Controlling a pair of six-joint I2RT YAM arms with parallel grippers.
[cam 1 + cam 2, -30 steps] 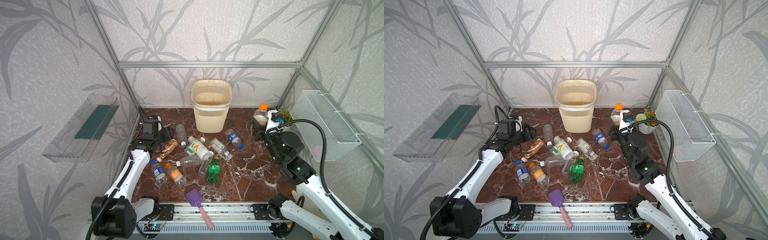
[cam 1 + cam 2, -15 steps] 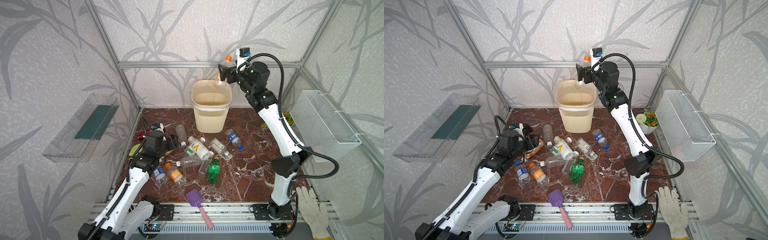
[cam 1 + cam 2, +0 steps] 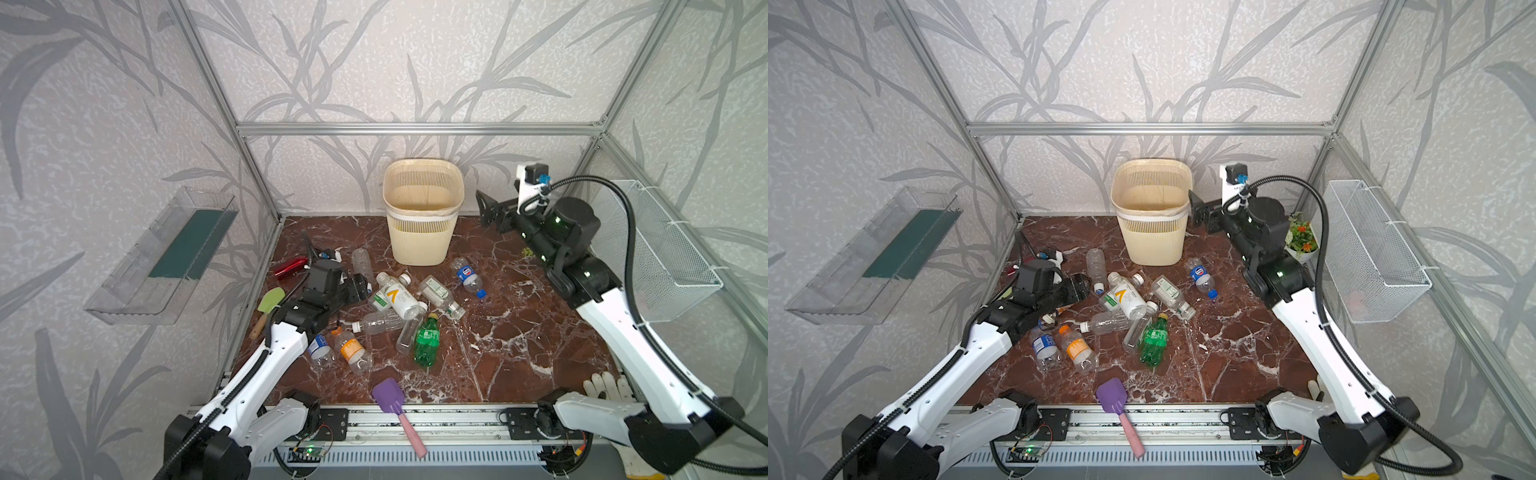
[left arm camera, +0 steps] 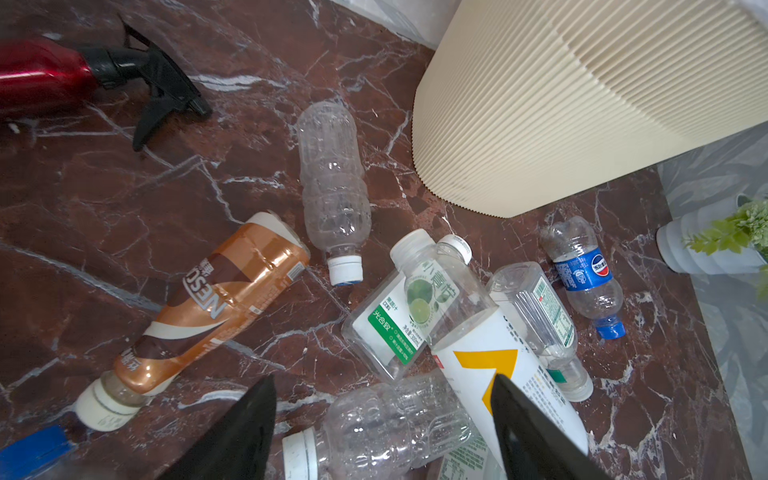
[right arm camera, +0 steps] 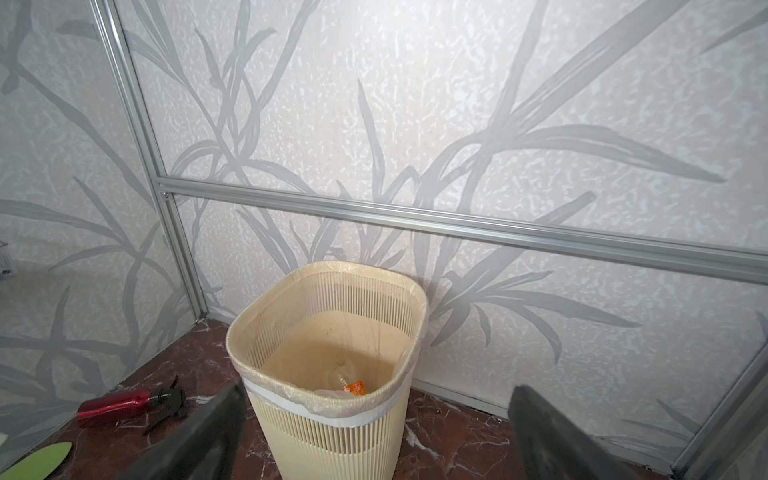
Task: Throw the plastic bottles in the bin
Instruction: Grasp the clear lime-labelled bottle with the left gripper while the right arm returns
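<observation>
The cream slatted bin (image 3: 422,232) stands at the back middle. One bottle with an orange label (image 5: 353,388) lies inside it. Several plastic bottles lie on the floor in front: a green one (image 3: 427,340), a white-labelled one (image 3: 395,296), a blue-labelled one (image 3: 467,276), an orange-capped one (image 3: 351,351) and a brown one (image 4: 216,307). My left gripper (image 3: 359,289) is open, well above the pile's left side, its jaws (image 4: 382,380) empty. My right gripper (image 3: 484,205) hangs open and empty just right of the bin's rim.
A red spray bottle (image 3: 291,266) and a green spatula (image 3: 268,303) lie at the left edge. A purple scoop (image 3: 390,399) lies at the front. A wire-mesh basket (image 3: 665,249) hangs on the right wall and a clear tray (image 3: 166,257) on the left. A potted plant (image 3: 1302,239) stands behind the right arm.
My right gripper carried the orange-capped bottle up over the bin, let it go, and has dropped down to the bin's right, open. My left gripper opened wider and shifted toward the pile.
</observation>
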